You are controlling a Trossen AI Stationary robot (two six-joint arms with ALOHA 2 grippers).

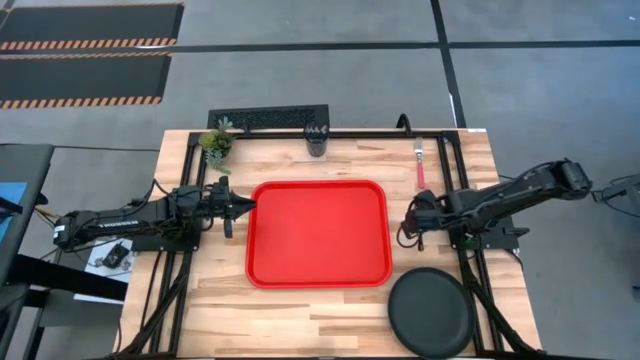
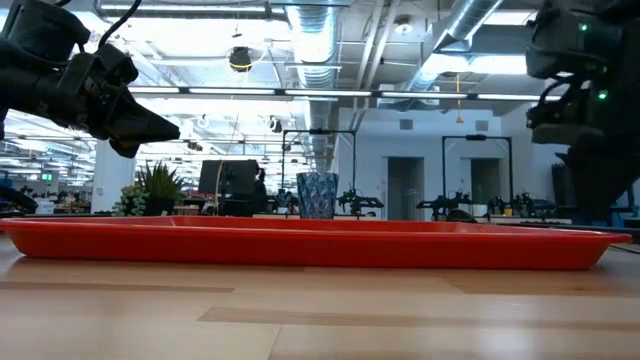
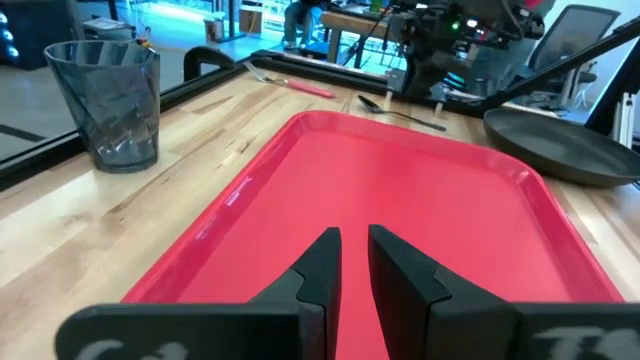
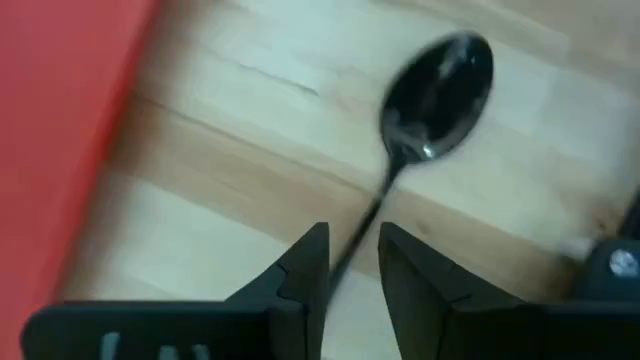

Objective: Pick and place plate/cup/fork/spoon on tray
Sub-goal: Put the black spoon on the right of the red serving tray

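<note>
1. The tray (image 1: 318, 232) is big, bright red and shaped like a box lid with round corners and a low rim. It lies flat in the middle of the wooden table (image 1: 300, 320), and nothing is on it.
2. The plate (image 1: 431, 312) is round, flat and dark grey with a raised rim. It sits on the table just past the tray's corner, on the right arm's side, near the table edge.
3. The cup (image 1: 317, 140) is a small see-through dark glass. It stands upright at the far edge of the table, apart from the tray.
4. The fork (image 1: 419, 165) has a pink-red handle and pale tines. It lies on the wood near the far right corner of the tray.
5. The spoon (image 4: 430, 95) is thin and all black, with a small shiny oval bowl. It lies on the wood beside the tray's right edge.
6. The right gripper (image 4: 352, 262) is low over the spoon. Its fingers are a little apart, one on each side of the handle. I cannot tell if they touch it.
7. The left gripper (image 3: 354, 262) hangs over the tray's left edge. Its fingers are close together with a thin gap, holding nothing.
8. A small green plant (image 1: 216, 141) stands at the far left of the table.
</note>
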